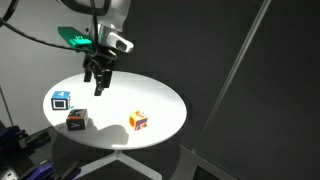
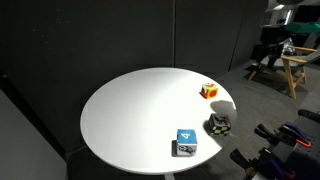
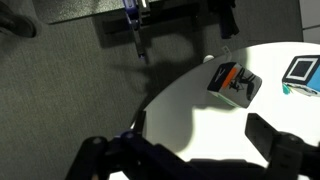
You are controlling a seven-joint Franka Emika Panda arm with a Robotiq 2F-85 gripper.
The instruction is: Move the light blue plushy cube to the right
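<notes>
Plainly, in an exterior view the light blue plushy cube (image 1: 61, 100) lies left of the gripper (image 1: 100, 87).
It rests near the white table's (image 1: 160, 95) left rim; the gripper hangs above, jaws wide and empty, likely needing a leftward, downward reach.

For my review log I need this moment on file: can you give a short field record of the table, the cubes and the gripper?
surface: round white table
target: light blue plushy cube, resting near the table edge, not held
nearest neighbour: black cube, close to the target but apart from it
other item: orange cube, alone, farther along the table
gripper: gripper open and empty, hanging above the table, touching no cube
task status: target not yet grasped
</notes>
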